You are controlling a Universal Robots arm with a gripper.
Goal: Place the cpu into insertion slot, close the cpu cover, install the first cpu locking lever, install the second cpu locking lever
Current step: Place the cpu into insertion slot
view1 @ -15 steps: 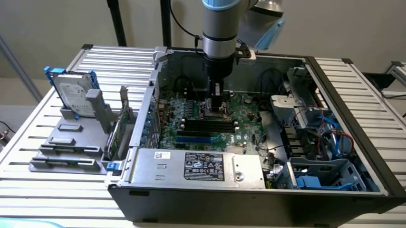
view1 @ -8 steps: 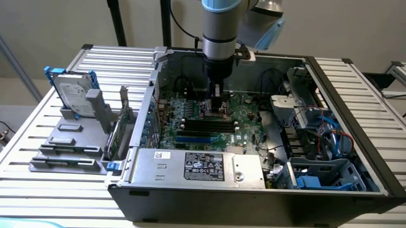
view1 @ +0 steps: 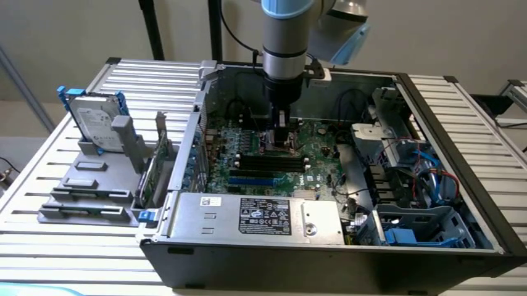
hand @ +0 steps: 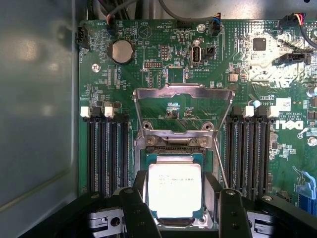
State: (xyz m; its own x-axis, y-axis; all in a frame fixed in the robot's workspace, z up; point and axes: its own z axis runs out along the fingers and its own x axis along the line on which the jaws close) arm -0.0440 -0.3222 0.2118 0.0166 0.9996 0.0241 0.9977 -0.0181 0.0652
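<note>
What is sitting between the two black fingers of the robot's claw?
In the wrist view, the cpu lies between the fingers, resting in the insertion slot.

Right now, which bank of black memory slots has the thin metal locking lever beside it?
The bank of memory slots nearest the white Dell lettering. The thin locking lever slants along its inner edge, next to the cpu; the other bank has none.

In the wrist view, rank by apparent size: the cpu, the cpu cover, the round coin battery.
1. cpu cover, standing open, widest outline.
2. cpu, somewhat smaller, but nearer the camera, so the gap with the cover is unsure.
3. coin battery, clearly smallest.
</note>
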